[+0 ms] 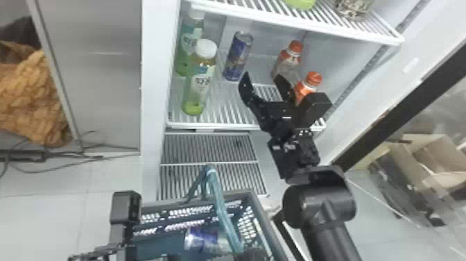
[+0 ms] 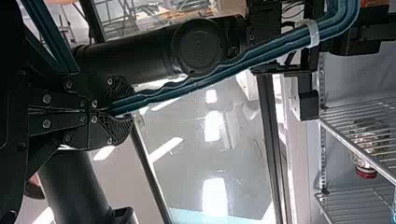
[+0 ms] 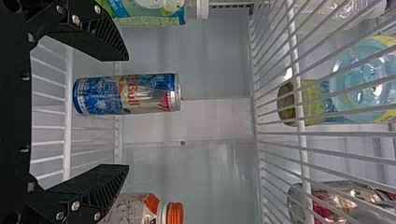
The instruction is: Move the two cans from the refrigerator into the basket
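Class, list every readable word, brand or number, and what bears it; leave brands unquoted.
Upright can: brand lettering, unquoted.
Front green bottle, rear green bottle: label writing too small to read.
Can in the basket: markings too small to read.
One orange-capped bottle: too small to read.

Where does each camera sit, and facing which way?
Head view: on the head, facing forward and down at refrigerator and basket; right arm shows.
Left wrist view: on that wrist, toward shelves; left end effector grips handle.
Right wrist view: on that wrist, into refrigerator; right end effector open.
Head and right wrist views share the upright can.
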Controlling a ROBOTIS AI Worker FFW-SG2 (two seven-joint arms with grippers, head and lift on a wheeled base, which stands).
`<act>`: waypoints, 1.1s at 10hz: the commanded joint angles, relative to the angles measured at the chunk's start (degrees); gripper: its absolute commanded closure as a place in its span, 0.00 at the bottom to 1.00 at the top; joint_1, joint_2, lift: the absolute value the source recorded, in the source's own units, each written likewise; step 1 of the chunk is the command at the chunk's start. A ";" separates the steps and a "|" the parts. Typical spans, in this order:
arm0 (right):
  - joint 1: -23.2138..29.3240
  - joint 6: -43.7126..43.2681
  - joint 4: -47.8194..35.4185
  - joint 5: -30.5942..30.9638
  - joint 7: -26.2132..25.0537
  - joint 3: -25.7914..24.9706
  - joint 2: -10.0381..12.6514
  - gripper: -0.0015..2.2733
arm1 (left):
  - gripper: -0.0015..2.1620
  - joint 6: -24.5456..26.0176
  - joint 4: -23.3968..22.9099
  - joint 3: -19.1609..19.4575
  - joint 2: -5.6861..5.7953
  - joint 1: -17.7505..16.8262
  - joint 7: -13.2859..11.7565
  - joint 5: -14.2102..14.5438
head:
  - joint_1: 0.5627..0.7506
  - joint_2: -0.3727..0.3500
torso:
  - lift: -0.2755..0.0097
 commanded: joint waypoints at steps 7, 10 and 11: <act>-8.39 -0.77 9.45 1.14 0.33 2.83 -0.22 0.09 | 0.55 0.00 0.14 -0.28 -0.03 -0.29 0.08 -0.24 | 0.70 0.03 | 0.00; -11.34 -0.91 12.41 1.37 0.24 3.86 -0.31 0.08 | 0.55 -0.14 0.28 -0.51 -0.12 -0.43 0.17 -0.13 | 0.70 0.03 | 0.00; -12.33 -0.91 13.81 0.69 0.24 4.54 -0.48 0.08 | 0.55 -0.14 0.28 -0.63 -0.12 -0.57 0.17 -0.01 | 0.70 0.03 | 0.00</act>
